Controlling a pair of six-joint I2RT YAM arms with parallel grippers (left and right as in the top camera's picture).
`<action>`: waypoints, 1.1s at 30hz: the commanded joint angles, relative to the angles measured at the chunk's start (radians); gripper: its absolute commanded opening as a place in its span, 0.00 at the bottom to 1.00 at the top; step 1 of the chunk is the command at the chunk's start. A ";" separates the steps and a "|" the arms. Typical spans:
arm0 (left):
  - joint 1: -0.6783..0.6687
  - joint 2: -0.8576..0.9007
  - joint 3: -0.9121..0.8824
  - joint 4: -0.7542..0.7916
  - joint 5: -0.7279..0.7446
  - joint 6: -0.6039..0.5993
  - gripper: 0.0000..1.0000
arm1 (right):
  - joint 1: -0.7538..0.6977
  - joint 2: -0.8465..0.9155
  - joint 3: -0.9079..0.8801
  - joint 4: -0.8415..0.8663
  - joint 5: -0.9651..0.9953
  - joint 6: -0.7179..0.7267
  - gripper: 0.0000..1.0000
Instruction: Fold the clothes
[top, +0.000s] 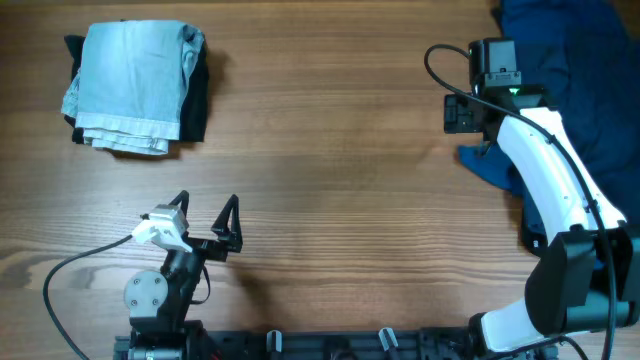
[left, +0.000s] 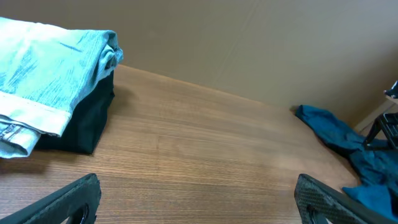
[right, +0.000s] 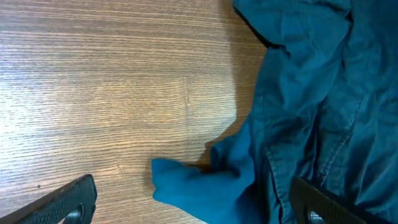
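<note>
1. Table (top: 340, 150): bare wood across the centre, from 6 o'clock up to 12, open between the two cloth heaps.
2. Left gripper (top: 207, 198): at 7 o'clock in the overhead view, near the front edge. The arm is tucked low over its base and the fingers point toward 12. The jaws are spread wide with nothing between them and only bare wood ahead.
3. Right gripper (right: 196, 208): the white arm reaches from 5 o'clock up to 2 o'clock. The jaws are spread wide and empty over the near fringe of item 4; contact cannot be told.
4. Dark blue garment (top: 580, 80): crumpled at 2 o'clock, running off the right and far edges.
5. Pale jeans (top: 135, 85): folded at 10 o'clock, lying on a black garment (top: 195, 100), well apart from both grippers.
</note>
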 joint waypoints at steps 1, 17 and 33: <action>-0.006 -0.010 -0.008 0.003 -0.013 -0.008 1.00 | 0.000 -0.002 0.006 0.004 0.002 -0.006 1.00; -0.006 -0.008 -0.008 0.003 -0.013 -0.008 1.00 | 0.055 -0.821 -0.060 0.142 -0.273 -0.075 1.00; -0.006 -0.008 -0.008 0.003 -0.013 -0.009 1.00 | -0.016 -1.596 -1.209 0.967 -0.344 0.084 1.00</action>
